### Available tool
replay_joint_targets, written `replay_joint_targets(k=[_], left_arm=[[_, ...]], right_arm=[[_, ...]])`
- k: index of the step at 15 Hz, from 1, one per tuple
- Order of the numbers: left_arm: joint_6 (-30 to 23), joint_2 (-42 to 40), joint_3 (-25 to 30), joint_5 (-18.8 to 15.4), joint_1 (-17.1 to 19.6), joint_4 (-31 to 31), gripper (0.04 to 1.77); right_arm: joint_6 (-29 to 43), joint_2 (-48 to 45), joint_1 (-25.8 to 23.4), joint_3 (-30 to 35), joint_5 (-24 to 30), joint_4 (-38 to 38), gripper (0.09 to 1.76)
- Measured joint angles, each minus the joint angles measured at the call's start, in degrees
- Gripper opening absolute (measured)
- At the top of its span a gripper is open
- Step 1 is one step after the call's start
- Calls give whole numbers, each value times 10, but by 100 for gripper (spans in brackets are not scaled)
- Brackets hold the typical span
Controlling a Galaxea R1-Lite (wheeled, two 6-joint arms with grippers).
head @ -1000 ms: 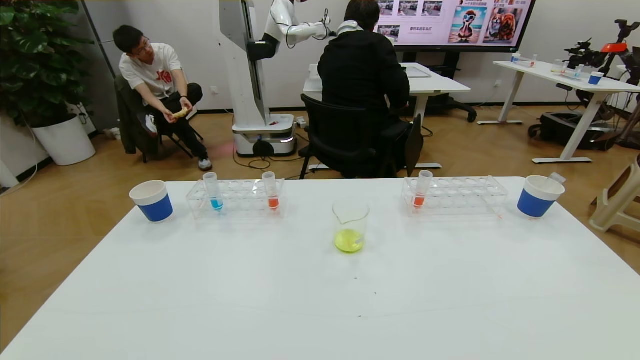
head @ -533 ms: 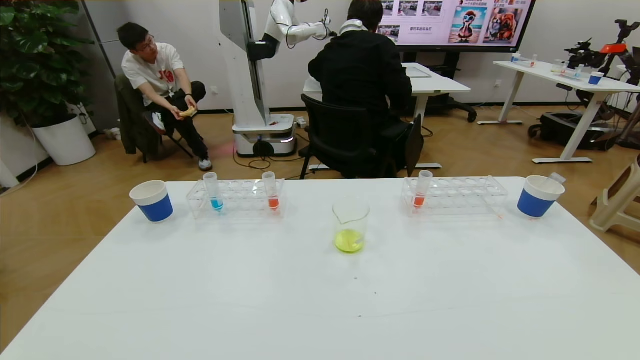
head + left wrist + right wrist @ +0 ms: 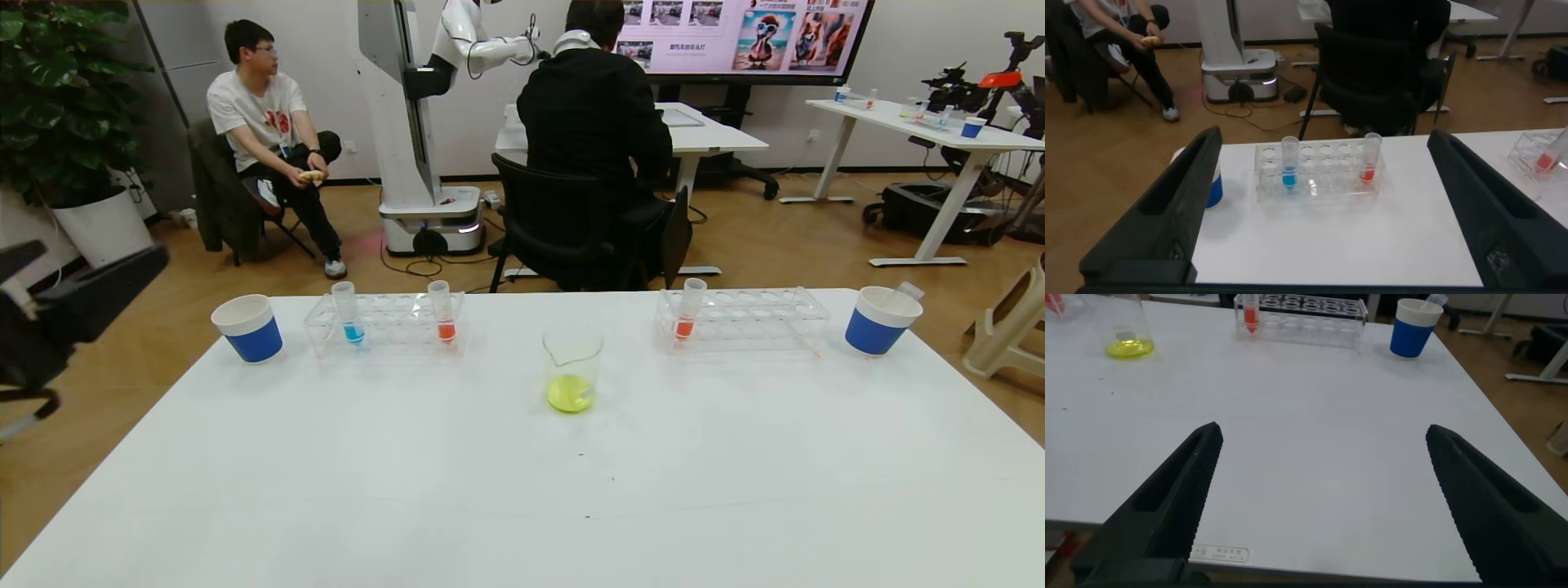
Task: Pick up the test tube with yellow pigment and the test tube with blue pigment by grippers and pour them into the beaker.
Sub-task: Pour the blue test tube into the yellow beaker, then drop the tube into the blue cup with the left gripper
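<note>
The test tube with blue pigment [image 3: 351, 314] stands upright at the left end of the left clear rack [image 3: 392, 336]; it also shows in the left wrist view [image 3: 1289, 163]. The beaker [image 3: 572, 367] stands mid-table with yellow liquid in its bottom and also shows in the right wrist view [image 3: 1127, 331]. No tube with yellow liquid shows; a clear tube end [image 3: 908, 290] sticks out of the right paper cup. My left gripper [image 3: 102, 251] is open and empty, off the table's left edge, facing the left rack [image 3: 1324, 139]. My right gripper [image 3: 1323, 431] is open and empty over the near right table.
Orange-red tubes stand in the left rack [image 3: 442, 312] and the right rack [image 3: 690, 309]. Blue-and-white paper cups stand at the far left [image 3: 249, 328] and far right [image 3: 878, 322]. People, chairs and another robot are beyond the table's far edge.
My left gripper has come into the head view at the left edge. Nothing on the table has moved.
</note>
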Motion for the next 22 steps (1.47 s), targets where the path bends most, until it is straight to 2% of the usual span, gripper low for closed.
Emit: replay_joint_targets(k=[5,8,11,14,17,22], left_arm=[[-6,213,24,5,-3,-239,175],[-5,337,34,26,-3,-377,175],[-2,468,44,33,-1,-514,175],[-1,566,38,31,0,-559,175],[2,633,-16,30,-5,-563,175],[0,688,-85,37,-6,-563,175]], right_arm=[[0,0,0,0,0,0,174],[0,0,0,0,0,0,174],[1,0,0,0,0,0,174],[1,0,1,0,0,0,174],[1,0,1,0,0,0,174],[2,0,1,0,0,0,174]])
